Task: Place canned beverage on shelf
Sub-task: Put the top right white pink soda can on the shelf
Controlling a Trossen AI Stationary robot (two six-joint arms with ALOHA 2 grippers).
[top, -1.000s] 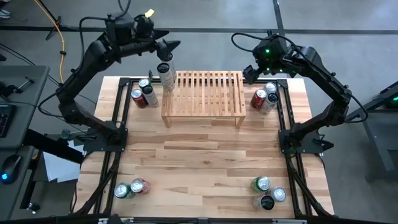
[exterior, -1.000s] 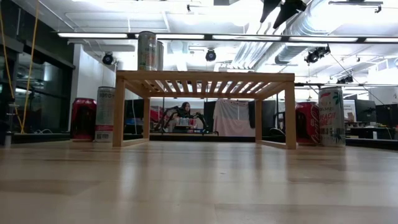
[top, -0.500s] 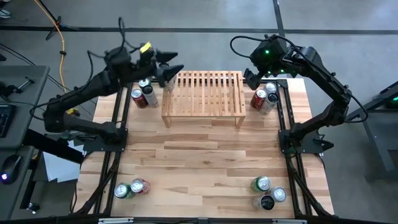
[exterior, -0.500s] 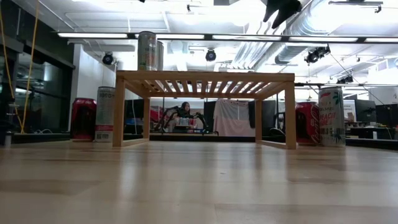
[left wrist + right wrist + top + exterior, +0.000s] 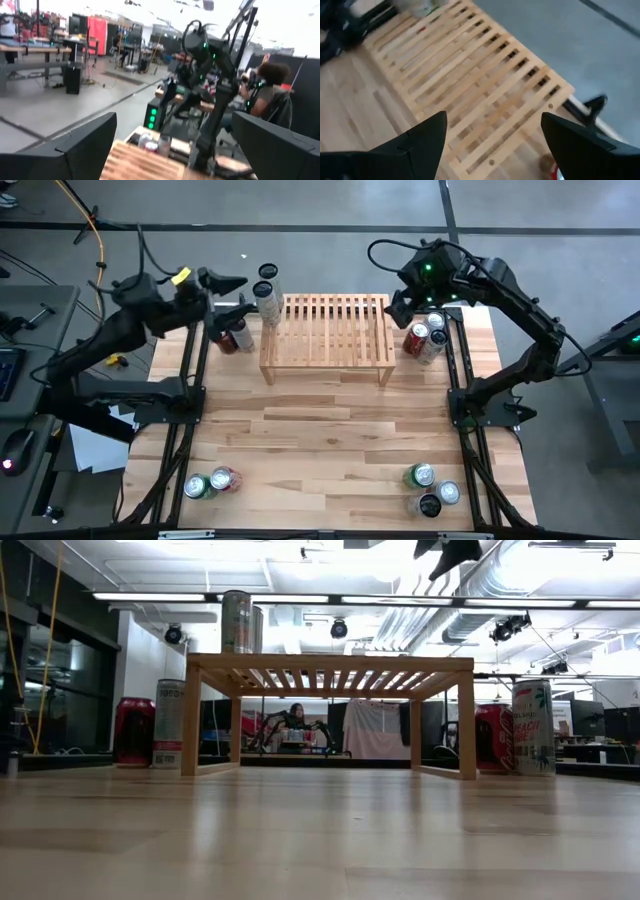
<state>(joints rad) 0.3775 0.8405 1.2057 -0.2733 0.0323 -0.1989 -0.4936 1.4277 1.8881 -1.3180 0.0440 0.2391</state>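
Left gripper (image 5: 232, 293), fingers apart and empty, has pulled back from the tall silver can (image 5: 267, 302), now standing on the light-wood slatted shelf (image 5: 335, 330): 2 cans placed. Right gripper (image 5: 398, 302) hovers, fingers apart.

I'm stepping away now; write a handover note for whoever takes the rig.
Left end effector: open, empty, off the shelf's left end, above the cans by the left leg.
Right end effector: open, empty, over the shelf's right end.
Shelf: at the table's far side. Two cans stand upright on its left end.
Other cans: left group, right group beside the shelf; near-left pair and near-right trio at the near edge.
Done: two cans shelved.
Left: the remaining cans, if wanted.
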